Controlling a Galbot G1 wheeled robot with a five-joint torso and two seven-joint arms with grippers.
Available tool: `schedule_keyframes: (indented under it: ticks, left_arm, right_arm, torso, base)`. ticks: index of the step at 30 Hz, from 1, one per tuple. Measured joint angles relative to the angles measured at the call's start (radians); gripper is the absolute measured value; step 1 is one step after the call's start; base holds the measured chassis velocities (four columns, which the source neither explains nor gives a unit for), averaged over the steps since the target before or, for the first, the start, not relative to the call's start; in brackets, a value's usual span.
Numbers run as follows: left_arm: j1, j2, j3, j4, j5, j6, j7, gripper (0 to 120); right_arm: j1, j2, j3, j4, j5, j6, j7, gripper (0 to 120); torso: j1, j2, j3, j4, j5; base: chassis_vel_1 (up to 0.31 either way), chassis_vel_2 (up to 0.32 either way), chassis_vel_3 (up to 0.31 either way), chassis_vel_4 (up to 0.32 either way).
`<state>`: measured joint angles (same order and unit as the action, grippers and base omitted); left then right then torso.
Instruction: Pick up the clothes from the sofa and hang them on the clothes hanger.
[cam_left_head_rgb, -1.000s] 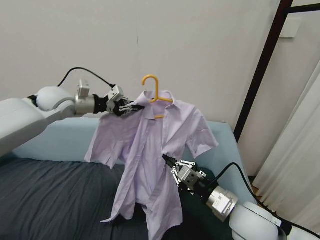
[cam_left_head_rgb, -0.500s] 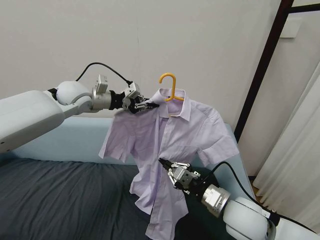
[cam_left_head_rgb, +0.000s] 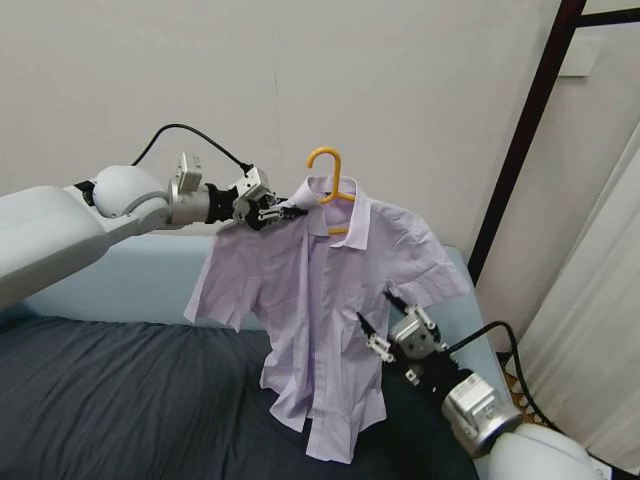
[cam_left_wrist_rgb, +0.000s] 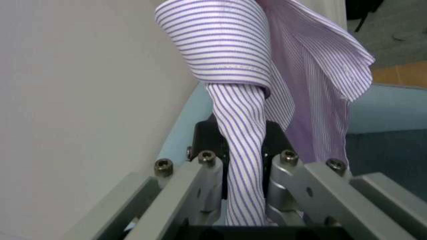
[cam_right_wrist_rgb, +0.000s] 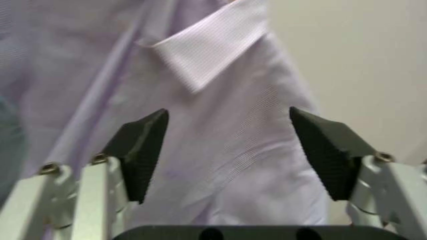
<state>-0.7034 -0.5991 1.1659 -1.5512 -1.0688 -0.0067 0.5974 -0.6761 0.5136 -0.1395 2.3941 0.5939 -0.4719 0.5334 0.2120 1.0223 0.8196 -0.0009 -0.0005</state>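
left gripper (cam_left_head_rgb: 285, 210) pinches shirt (cam_left_head_rgb: 320, 300) on hanger (cam_left_head_rgb: 322, 150); right gripper (cam_left_head_rgb: 377, 310) gapes beside it, over sofa (cam_left_head_rgb: 110, 285)

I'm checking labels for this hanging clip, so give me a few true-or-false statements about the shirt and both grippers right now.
1. The left gripper is shut on the shirt near its collar. True.
2. The hanger is blue. False: it is yellow.
3. The right gripper is open, holding nothing, beside the shirt's lower part. True.
4. The shirt lies flat on the sofa. False: it hangs in the air above the sofa, on the hanger.
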Motion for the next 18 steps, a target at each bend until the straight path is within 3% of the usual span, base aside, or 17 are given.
schedule_keyframes:
  ticks: [3, 8, 11, 12, 13, 17, 18]
  left_arm:
    - [0.002, -0.015, 0.0, -0.004, 0.006, -0.005, 0.0, 7]
    - [0.044, -0.049, -0.035, -0.013, 0.028, -0.016, -0.004, 7]
    - [0.092, -0.063, -0.085, -0.006, 0.069, -0.059, 0.025, 7]
    - [0.092, -0.063, -0.085, -0.006, 0.069, -0.059, 0.025, 7]
    - [0.11, -0.055, -0.1, -0.005, 0.077, -0.083, 0.044, 7]
    - [0.171, -0.016, -0.148, -0.01, 0.073, -0.122, 0.096, 7]
    - [0.171, -0.016, -0.148, -0.01, 0.073, -0.122, 0.096, 7]
  right_arm:
    - [0.009, -0.042, 0.084, -0.013, 0.066, 0.022, -0.02, 86]
    - [0.024, -0.108, 0.202, -0.01, 0.213, -0.046, -0.007, 98]
    - [0.014, -0.196, 0.3, -0.089, 0.213, -0.012, -0.167, 100]
    - [0.014, -0.196, 0.3, -0.089, 0.213, -0.012, -0.167, 100]
    - [0.014, -0.243, 0.329, -0.127, 0.232, 0.028, -0.279, 100]
    - [0.064, -0.385, 0.324, -0.238, 0.268, 0.149, -0.578, 100]
    - [0.064, -0.385, 0.324, -0.238, 0.268, 0.149, -0.578, 100]
  torso:
    - [0.0, 0.0, 0.0, -0.0006, 0.0]
    - [0.0, 0.0, 0.0, -0.0003, 0.0003]
    - [0.0, 0.0, 0.0, -0.0011, 0.0002]
    - [0.0, 0.0, 0.0, -0.0011, 0.0002]
    - [0.0, 0.0, 0.0, -0.0012, 0.0009]
    - [0.0, 0.0, 0.0, 0.0, -0.0006]
    - [0.0, 0.0, 0.0, 0.0, -0.0006]
  base:
    - [0.0, 0.0, 0.0, 0.0]
    - [0.0, 0.0, 0.0, 0.0]
    - [0.0, 0.0, 0.0, 0.0]
    - [0.0, 0.0, 0.0, 0.0]
    - [0.0, 0.0, 0.0, 0.0]
    - [0.0, 0.0, 0.0, 0.0]
    - [0.0, 0.0, 0.0, 0.0]
